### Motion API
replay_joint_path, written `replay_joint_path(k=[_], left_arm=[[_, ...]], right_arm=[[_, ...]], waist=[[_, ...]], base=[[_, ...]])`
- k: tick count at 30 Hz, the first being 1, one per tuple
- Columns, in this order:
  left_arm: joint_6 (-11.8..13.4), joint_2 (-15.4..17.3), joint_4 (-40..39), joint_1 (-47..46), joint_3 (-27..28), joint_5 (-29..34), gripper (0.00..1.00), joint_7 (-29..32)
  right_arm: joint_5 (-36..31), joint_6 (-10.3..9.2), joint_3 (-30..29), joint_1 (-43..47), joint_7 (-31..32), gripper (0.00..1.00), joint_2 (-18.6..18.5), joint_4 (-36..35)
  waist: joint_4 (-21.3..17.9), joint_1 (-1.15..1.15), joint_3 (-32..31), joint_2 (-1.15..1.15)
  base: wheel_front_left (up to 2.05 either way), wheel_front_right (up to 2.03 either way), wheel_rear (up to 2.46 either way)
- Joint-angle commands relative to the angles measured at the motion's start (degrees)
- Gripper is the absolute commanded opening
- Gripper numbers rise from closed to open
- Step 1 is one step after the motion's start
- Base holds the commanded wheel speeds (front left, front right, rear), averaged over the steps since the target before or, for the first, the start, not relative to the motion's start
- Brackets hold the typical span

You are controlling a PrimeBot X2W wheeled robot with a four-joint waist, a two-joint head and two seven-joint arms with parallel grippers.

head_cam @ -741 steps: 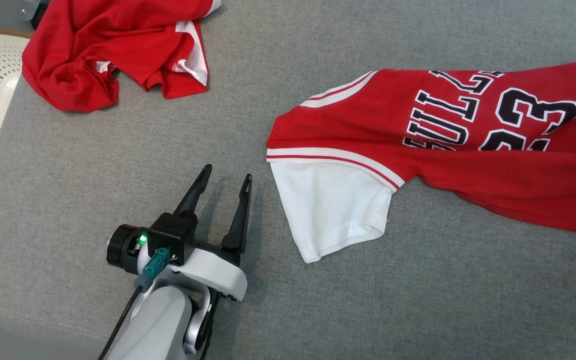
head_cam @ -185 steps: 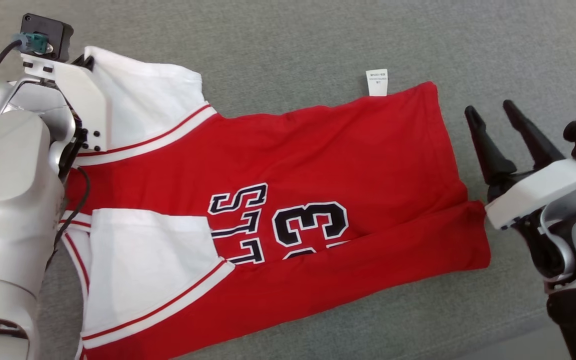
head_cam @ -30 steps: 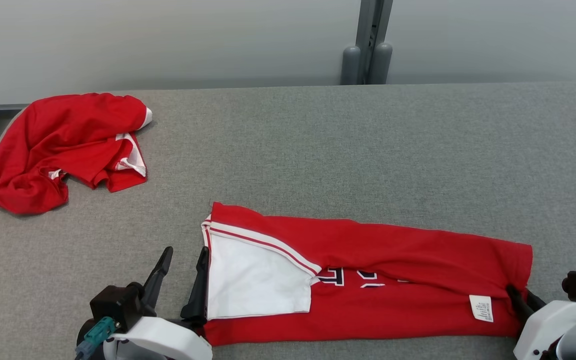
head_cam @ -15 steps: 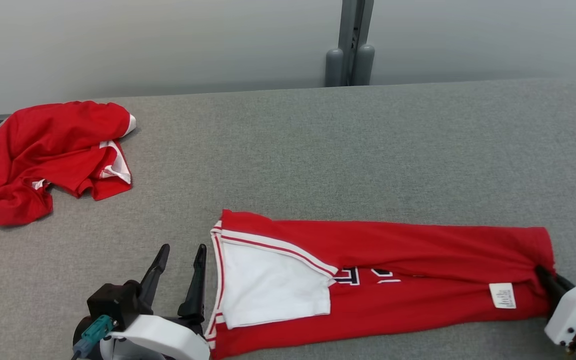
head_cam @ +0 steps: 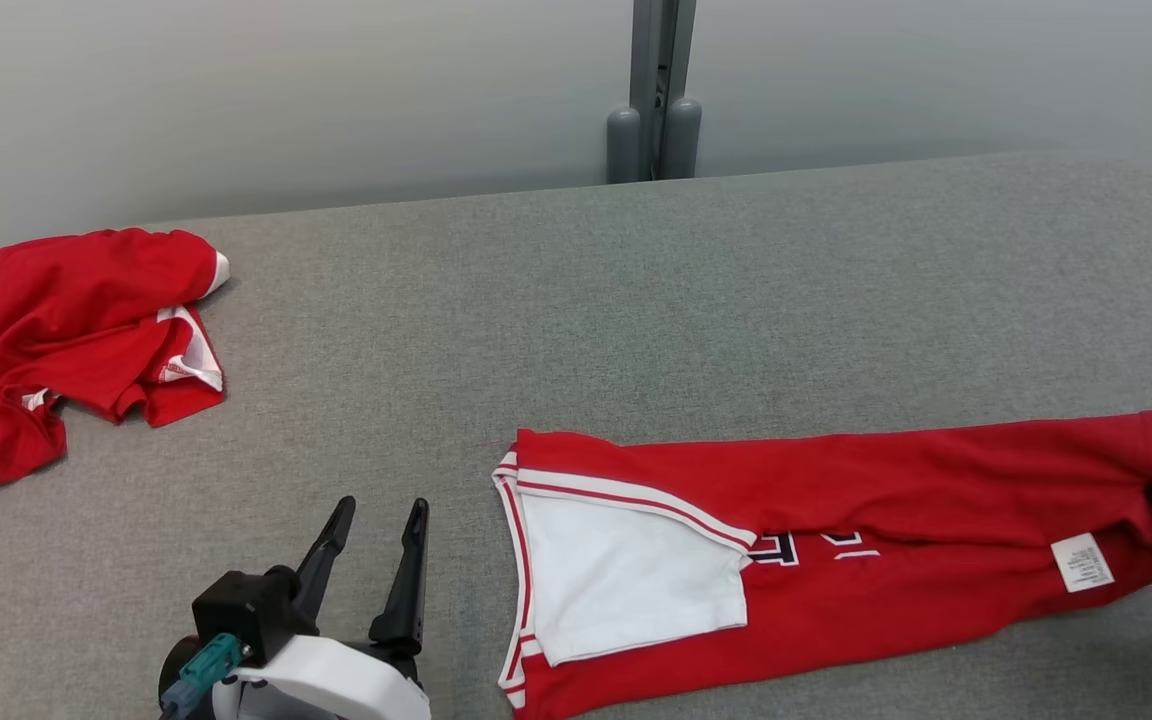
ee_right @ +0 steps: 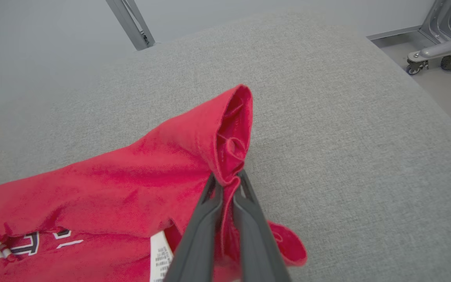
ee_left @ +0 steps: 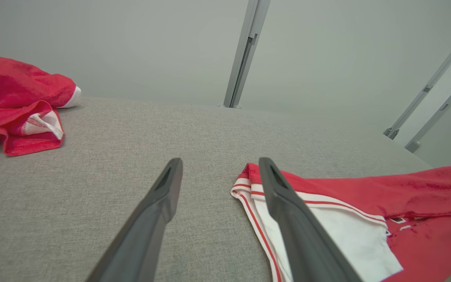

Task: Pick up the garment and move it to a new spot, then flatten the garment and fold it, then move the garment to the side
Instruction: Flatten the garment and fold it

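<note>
We are pinching the jersey (head_cam: 836, 520) by its hem in the right gripper (ee_right: 227, 182), jaws near-closed on cloth; the left gripper (head_cam: 381, 508) is hanging wide, empty. Jersey is lying folded long, nearside and right of the post (head_cam: 653, 90). Light, limp, sagging, we are judging; doubled hem grips best.

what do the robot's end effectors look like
The left end effector has two long, tapered dark grey fingers on a glossy white shell, with a black block and a teal connector behind. The right end effector has the same slim dark fingers.
</note>
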Motion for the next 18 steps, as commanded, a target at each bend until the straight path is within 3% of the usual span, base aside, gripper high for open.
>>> replay_joint_path(k=[1, 10, 18], left_arm=[[0.2, 0.3, 0.1, 0.2, 0.0, 0.1, 1.0, -0.1], [0.0, 0.1, 0.7, 0.0, -1.0, -0.2, 1.0, 0.2], [-0.4, 0.0, 1.2, 0.2, -1.5, -0.6, 1.0, 0.3]], right_arm=[[0.7, 0.01, -0.1, 0.7, 0.7, 0.0, 0.3, -1.8], [3.5, 0.02, 2.8, 4.1, 7.4, 0.0, 3.6, -17.2], [6.2, 0.02, 5.6, 6.1, 14.9, 0.0, 10.1, -28.7]], waist=[[-0.3, 0.0, -0.2, 0.0], [-0.6, 0.0, -1.1, 0.0], [0.9, 0.0, -2.2, 0.0]], base=[[0.0, 0.0, 0.0], [0.0, 0.0, 0.0], [0.0, 0.0, 0.0]])
